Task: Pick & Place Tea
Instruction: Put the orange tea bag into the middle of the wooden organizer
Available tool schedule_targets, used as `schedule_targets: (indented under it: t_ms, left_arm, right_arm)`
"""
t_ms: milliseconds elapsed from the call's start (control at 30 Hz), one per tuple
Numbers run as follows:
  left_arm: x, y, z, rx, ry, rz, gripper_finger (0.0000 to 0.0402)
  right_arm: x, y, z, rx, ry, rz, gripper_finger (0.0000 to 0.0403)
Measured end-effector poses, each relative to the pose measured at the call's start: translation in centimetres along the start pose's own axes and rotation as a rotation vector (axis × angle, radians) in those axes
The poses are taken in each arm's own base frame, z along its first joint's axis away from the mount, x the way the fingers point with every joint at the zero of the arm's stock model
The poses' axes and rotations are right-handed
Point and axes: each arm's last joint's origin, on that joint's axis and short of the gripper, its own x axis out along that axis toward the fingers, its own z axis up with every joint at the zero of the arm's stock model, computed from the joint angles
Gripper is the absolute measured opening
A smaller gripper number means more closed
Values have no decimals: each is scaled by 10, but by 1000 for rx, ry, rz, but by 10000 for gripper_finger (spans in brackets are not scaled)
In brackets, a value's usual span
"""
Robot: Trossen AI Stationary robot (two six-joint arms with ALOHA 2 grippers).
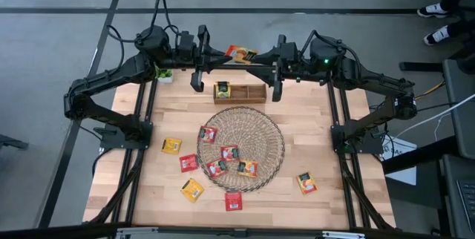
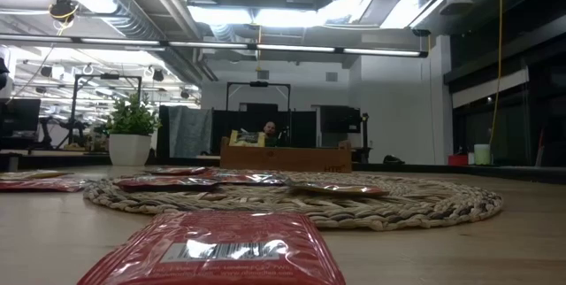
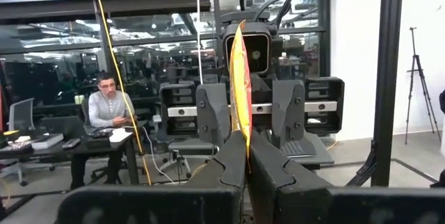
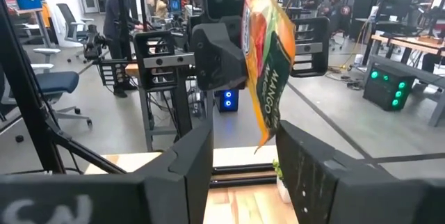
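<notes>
An orange-and-green tea sachet (image 1: 239, 52) hangs high over the table's far edge between my two grippers, which face each other. My left gripper (image 3: 245, 144) is shut on it. My right gripper (image 4: 243, 147) is open; its fingers stand on either side of the sachet's free end (image 4: 266, 130) and no touch shows. Several more red, yellow and orange sachets lie flat on the round wicker mat (image 1: 256, 131) and on the table around it. One sachet (image 1: 222, 90) stands in the wooden box (image 1: 252, 94). My left gripper pinches the sachet's near end (image 3: 243, 132) between its two fingers. The fingers come level from the table's left. The sachet stands on edge, sticks out past the fingertips toward my right gripper, and is lifted clear of the table.
The wooden box sits at the table's far middle, just below both grippers. A small potted plant (image 1: 164, 76) stands at the far left corner. A red sachet (image 2: 221, 250) lies near the front edge. People sit and stand in the room beyond the table.
</notes>
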Motion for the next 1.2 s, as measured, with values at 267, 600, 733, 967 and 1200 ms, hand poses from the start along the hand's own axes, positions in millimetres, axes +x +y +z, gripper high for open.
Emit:
schedule_targets:
  t_ms: [267,600,733,967,1200]
  left_arm:
    - [1,0,-1,-12,2,-1,2]
    - [2,1,-1,-26,-1,-3,2]
    - [2,0,-1,-34,-2,-4,2]
    - [2,0,-1,-34,-1,-4,2]
    - [1,3,-2,-77,2,31,23]
  right_arm:
    - [0,0,1,0,-11,0,157]
    - [7,0,-3,-4,1,1,85]
    - [10,0,-5,-21,8,1,32]
    - [10,0,-6,-13,11,0,5]
    - [10,0,-7,-17,28,0,4]
